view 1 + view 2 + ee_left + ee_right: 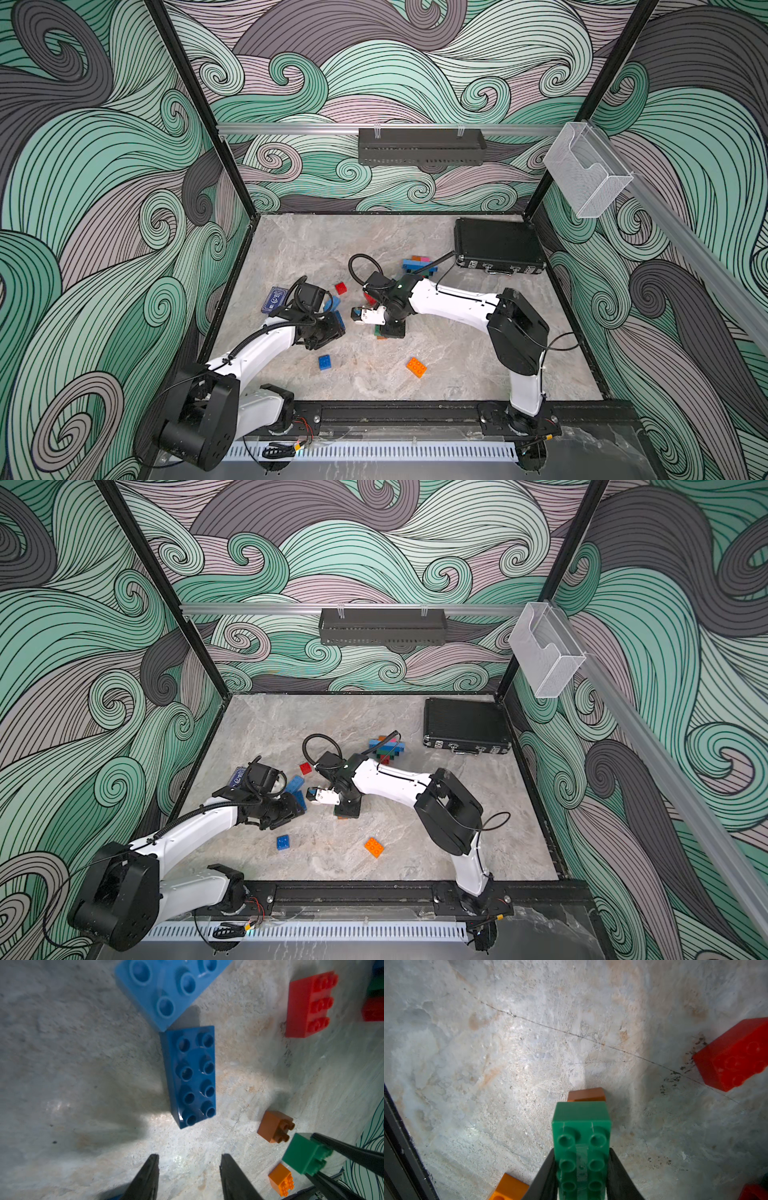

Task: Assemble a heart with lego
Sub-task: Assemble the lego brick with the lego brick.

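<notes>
Fingers (545, 1176) on my right gripper (582, 1157) pinch a green brick (581, 1120) by its long sides, beside an orange brick (586, 1095). My left gripper (189, 1159) is spread, empty, near the dark blue brick (191, 1076). I'd keep green level and line studs up before pressing.

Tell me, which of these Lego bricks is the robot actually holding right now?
The green oblong brick, pinched in the right gripper. Others, like the dark blue brick and red brick, lie loose on the table.
</notes>
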Motion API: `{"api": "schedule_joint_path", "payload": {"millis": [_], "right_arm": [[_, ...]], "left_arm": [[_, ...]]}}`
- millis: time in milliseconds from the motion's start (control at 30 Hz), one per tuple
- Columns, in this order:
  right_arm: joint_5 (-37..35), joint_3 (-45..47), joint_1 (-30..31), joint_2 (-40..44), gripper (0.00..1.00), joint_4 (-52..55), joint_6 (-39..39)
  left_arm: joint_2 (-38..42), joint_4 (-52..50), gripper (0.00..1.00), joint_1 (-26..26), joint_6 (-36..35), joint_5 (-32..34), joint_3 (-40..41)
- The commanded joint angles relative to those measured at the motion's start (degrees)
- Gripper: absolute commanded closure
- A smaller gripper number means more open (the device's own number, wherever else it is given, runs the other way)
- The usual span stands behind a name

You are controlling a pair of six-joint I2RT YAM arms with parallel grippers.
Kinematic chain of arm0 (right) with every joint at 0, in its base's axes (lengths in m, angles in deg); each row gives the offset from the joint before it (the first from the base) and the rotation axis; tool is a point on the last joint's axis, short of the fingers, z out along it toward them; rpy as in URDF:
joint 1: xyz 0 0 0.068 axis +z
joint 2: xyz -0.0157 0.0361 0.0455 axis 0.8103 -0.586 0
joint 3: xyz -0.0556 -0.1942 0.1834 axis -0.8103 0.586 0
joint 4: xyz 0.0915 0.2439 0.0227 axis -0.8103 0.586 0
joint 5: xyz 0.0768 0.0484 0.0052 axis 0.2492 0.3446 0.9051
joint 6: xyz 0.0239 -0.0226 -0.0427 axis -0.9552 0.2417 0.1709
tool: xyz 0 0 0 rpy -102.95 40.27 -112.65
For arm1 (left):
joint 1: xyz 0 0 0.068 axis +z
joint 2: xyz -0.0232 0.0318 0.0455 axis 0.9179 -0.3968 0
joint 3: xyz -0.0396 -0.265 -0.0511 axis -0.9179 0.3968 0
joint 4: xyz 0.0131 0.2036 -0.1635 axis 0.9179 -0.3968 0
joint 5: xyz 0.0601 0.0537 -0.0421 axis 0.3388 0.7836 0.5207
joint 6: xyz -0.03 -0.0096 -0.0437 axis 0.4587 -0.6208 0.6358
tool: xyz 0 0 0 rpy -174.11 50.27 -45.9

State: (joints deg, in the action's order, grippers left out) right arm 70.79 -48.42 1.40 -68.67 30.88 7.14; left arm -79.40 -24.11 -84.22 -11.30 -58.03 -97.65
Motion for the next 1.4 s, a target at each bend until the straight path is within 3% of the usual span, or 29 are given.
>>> {"api": "schedule_joint_path", "payload": {"millis": [0, 767, 1367], "right_arm": [[-0.8, -1.7, 0.2, -1.2, 0.65, 1.5, 1.0], [-2.3, -4.5, 1.7, -6.2, 0.65, 4.1, 1.7], [-11.9, -4.8, 3.9, -10.4, 0.65, 5.5, 0.3]], "left_arm": [[0.6, 0.0, 0.51, 0.7, 0.1, -1.1, 0.4], [0.2, 1.0, 0.52, 1.2, 0.4, -1.4, 1.2], [0.8, 0.7, 0.52, 1.7, 0.8, -1.2, 1.5]]}}
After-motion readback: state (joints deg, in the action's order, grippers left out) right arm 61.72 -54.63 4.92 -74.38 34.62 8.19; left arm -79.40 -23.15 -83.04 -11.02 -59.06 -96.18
